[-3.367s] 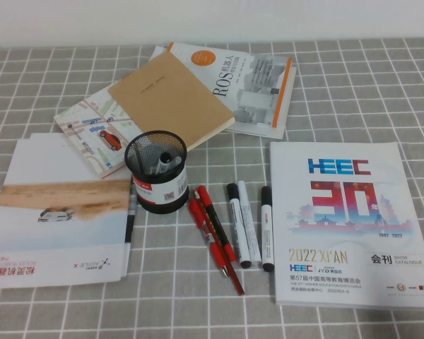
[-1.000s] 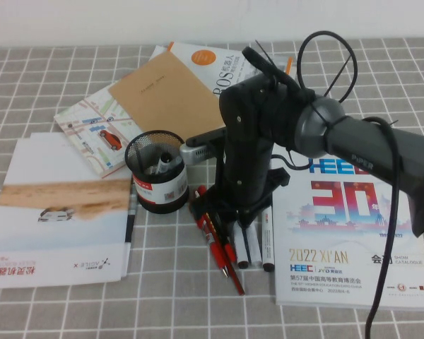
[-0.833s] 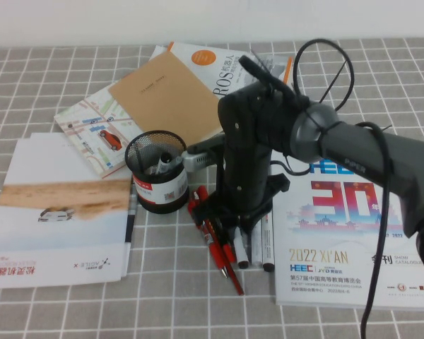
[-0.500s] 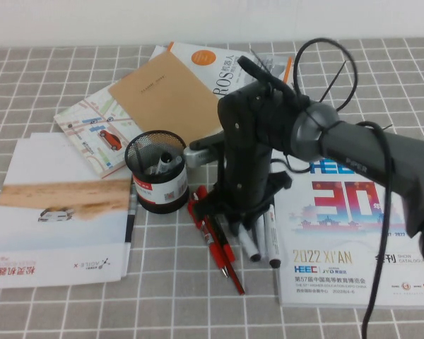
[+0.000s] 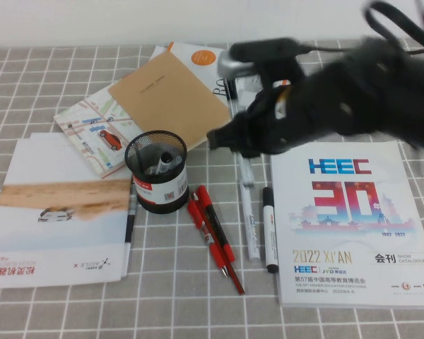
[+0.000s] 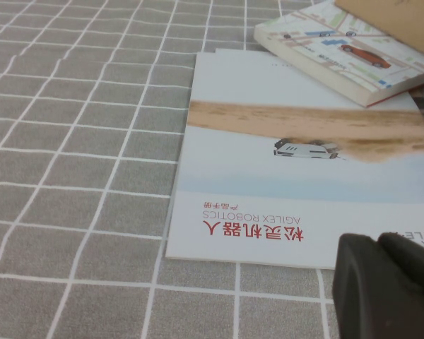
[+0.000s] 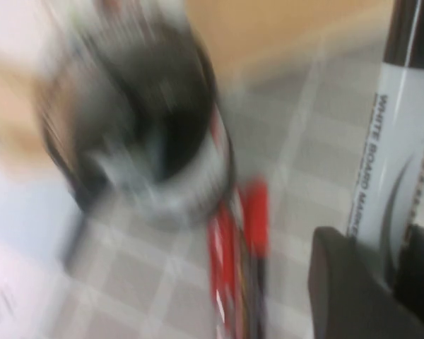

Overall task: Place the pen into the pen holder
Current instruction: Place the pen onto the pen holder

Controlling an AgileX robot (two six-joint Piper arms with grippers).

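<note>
The pen (image 7: 399, 141), a white marker with a black cap and black print, stands between the fingers of my right gripper (image 7: 392, 247), which is shut on it. In the high view the right gripper (image 5: 249, 145) is blurred and raised above the table, right of the pen holder (image 5: 157, 173). The pen holder is a black mesh cup with a red-and-white label; it holds some pens and shows blurred in the right wrist view (image 7: 141, 120). My left gripper (image 6: 381, 244) is shut and empty, held out in front of the brochure.
Two red pens (image 5: 212, 226), a white marker (image 5: 251, 226) and a black-capped marker (image 5: 268, 226) lie right of the holder. The HEEC catalogue (image 5: 346, 226) is at right. A brown notebook (image 5: 169, 95), a map book (image 5: 92, 131) and the AgileX brochure (image 5: 56, 212) lie at left.
My right arm has lifted off the row of markers and swung up. One black-capped marker has left the table and is now in its grip.
</note>
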